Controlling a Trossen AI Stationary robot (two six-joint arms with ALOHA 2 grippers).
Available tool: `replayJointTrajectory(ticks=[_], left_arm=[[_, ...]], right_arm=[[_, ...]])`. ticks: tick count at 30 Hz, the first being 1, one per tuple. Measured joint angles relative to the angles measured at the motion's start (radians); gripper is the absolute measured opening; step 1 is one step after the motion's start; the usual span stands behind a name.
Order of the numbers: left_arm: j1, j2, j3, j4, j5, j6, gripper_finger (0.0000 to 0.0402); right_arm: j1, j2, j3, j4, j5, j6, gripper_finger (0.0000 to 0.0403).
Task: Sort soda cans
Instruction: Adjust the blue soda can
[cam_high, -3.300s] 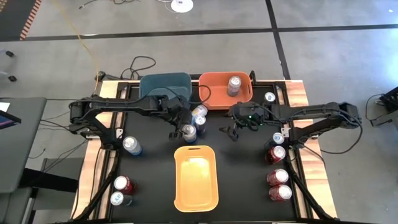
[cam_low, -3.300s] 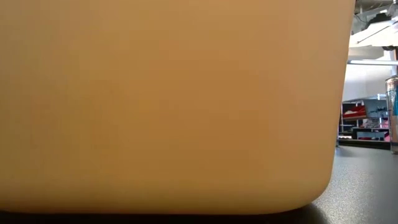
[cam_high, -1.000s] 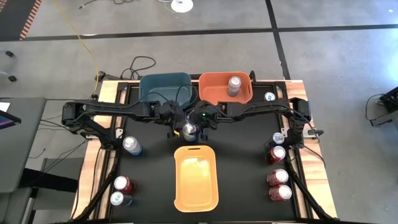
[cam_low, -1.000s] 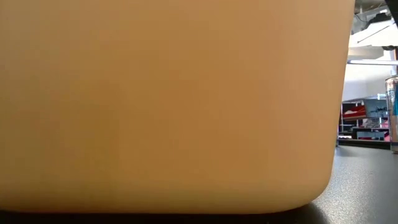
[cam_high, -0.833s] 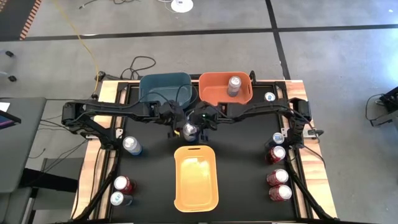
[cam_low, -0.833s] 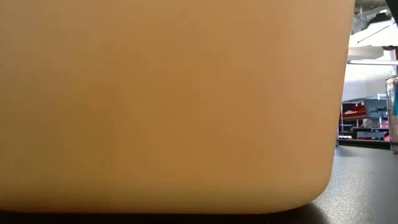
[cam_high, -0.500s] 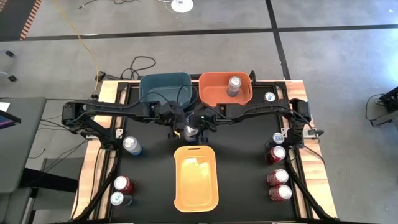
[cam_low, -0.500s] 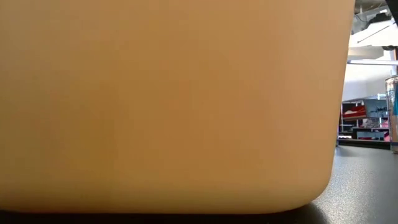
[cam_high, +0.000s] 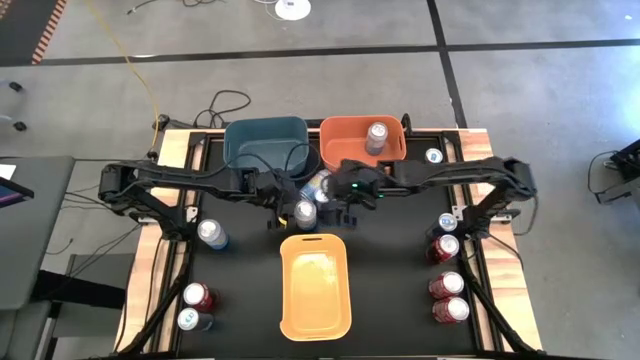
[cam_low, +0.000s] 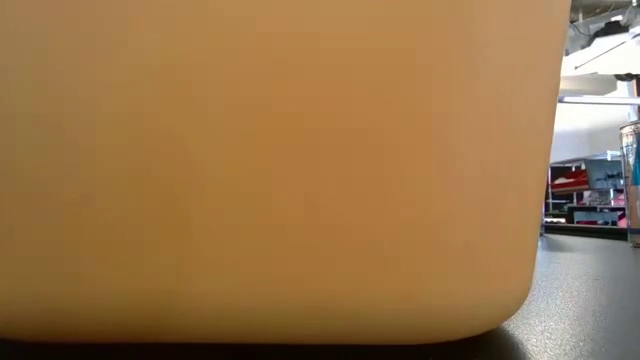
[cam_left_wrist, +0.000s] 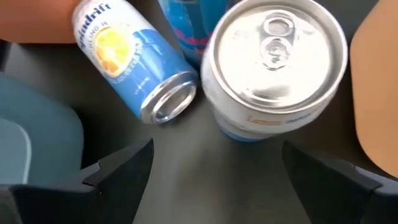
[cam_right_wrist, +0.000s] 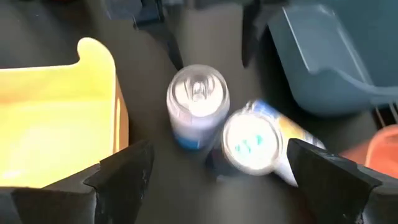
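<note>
- Table (cam_high: 390, 300): black top; carries three bins and the scattered soda cans.
- Yellow bin (cam_high: 315, 285): empty, taken here as the landmark. In the low view its wall (cam_low: 270, 170) fills nearly the whole picture.
- Blue bin (cam_high: 262, 140) and orange bin (cam_high: 350, 145): side by side at the far edge, beyond the yellow bin; the orange bin holds one upright silver can (cam_high: 376, 135).
- Left gripper (cam_high: 292, 207): just beyond the yellow bin's far rim, fingers spread wide to either side of an upright blue can (cam_high: 305, 212), not pinching it; the same can shows in the left wrist view (cam_left_wrist: 273, 65) and the right wrist view (cam_right_wrist: 196, 106).
- Right gripper (cam_high: 348, 208): beside that can, also just beyond the yellow bin's far rim, fingers spread, holding nothing.
- Tipped blue can (cam_left_wrist: 134, 68): lying on its side just beside the upright one, on the side away from the yellow bin.
- Remaining cans: three to the left of the yellow bin, including a red can (cam_high: 199, 296); several to its right, including a red can (cam_high: 444, 247).
</note>
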Motion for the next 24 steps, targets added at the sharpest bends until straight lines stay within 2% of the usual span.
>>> replayJointTrajectory(ticks=[4, 10, 18, 24], left_arm=[[-0.011, 0.000, 0.000, -0.001, -0.002, -0.007, 0.0351], [-0.013, 0.000, 0.000, 0.000, -0.002, -0.005, 0.0351], [-0.013, 0.000, 0.000, 0.001, -0.003, -0.006, 0.0351], [-0.013, 0.000, 0.000, -0.004, 0.002, -0.007, 0.0351]], right_arm=[[-0.004, -0.084, -0.130, 0.023, 0.001, 0.067, 0.0380], [-0.006, -0.126, -0.318, 0.222, 0.001, 0.120, 0.0347], [-0.070, -0.001, -0.358, 0.363, -0.004, 0.120, 0.0260], [-0.122, 0.097, -0.360, 0.442, -0.097, 0.104, 0.0227]])
